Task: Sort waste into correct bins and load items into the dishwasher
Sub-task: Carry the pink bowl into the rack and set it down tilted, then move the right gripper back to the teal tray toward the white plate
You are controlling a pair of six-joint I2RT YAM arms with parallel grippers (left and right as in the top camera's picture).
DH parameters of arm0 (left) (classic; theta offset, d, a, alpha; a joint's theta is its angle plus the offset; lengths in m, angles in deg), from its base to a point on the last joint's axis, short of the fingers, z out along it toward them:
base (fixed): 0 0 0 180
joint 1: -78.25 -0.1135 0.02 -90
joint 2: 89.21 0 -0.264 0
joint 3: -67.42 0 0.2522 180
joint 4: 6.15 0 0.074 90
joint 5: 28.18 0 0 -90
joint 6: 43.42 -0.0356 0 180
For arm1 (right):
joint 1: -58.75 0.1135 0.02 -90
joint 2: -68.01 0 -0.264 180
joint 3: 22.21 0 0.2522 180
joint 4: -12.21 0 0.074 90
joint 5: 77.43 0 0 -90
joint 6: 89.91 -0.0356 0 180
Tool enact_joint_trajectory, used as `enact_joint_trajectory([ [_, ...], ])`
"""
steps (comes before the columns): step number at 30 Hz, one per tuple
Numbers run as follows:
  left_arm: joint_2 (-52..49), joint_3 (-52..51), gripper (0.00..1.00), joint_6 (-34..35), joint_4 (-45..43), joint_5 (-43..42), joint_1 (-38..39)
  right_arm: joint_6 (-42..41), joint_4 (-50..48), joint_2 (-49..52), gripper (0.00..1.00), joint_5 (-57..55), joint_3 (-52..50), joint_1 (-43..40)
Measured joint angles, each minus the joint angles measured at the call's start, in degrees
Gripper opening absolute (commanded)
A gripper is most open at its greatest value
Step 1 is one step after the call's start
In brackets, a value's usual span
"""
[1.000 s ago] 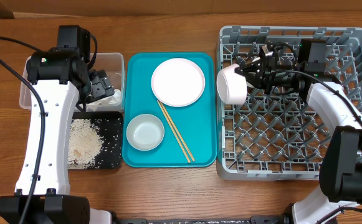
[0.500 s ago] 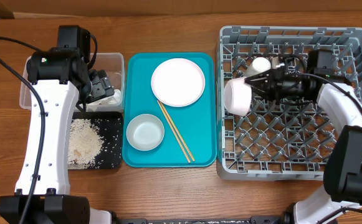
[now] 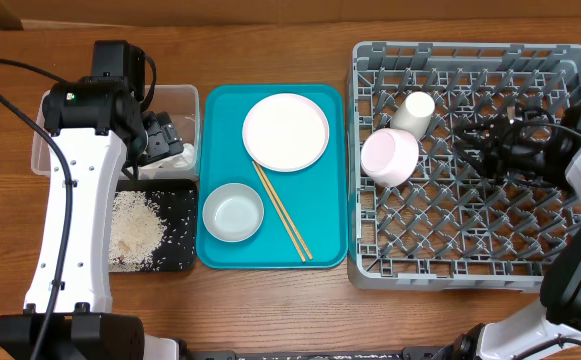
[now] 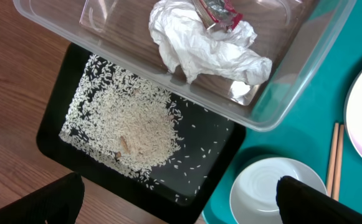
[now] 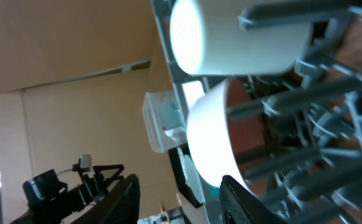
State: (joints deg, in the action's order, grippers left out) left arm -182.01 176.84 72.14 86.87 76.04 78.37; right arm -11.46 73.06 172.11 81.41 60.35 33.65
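While three items wait on the teal tray (image 3: 325,230), the coming move is judged to turn on which arm is nearer to it. The dish rack (image 3: 470,250) stands just beside the tray on the right arm's side, and the right gripper (image 3: 467,150) is held above it, jaws parted and empty, well apart from the tray. The clear tub (image 4: 280,106) and the black tray (image 3: 185,200) are set against the teal tray's other side. The left gripper (image 3: 165,140) hovers over them, spread wide with nothing held, so the left arm is reckoned the closer one.

The white plate (image 3: 285,132) is seen at the teal tray's far end. The pink bowl (image 3: 390,157) is lodged, tipped, among the rack's pegs close to the tray. The white bowl (image 3: 233,212) sits in the tray's near corner, and the white cup (image 3: 415,108) lies in the rack beyond the pink bowl. The chopsticks (image 3: 282,210) lie side by side, their long axis slanting from beneath the plate's edge towards the tray's near end.

A crumpled napkin (image 4: 199,50) and a red wrapper (image 4: 221,12) are held in the tub, and the rice (image 4: 137,124) is spread in the black tray.
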Motion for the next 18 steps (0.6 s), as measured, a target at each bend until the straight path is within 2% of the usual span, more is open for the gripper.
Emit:
enact_joint_trajectory([
  [4,0.0,0.0,1.0,0.0,0.0,0.0,0.0,1.3,5.3,-4.0,0.42,-6.7,0.6,0.9],
  [8,0.0,0.0,1.0,0.0,0.0,0.0,0.0,1.8,8.2,-12.5,0.39,-16.3,2.9,6.3],
  [14,0.0,0.0,1.0,0.0,0.0,0.0,0.0,2.2,7.3,-24.1,0.38,-28.0,5.2,25.6],
  [18,0.0,0.0,1.0,0.0,0.0,0.0,0.0,2.0,5.4,-25.1,0.38,-34.1,5.2,40.2],
])
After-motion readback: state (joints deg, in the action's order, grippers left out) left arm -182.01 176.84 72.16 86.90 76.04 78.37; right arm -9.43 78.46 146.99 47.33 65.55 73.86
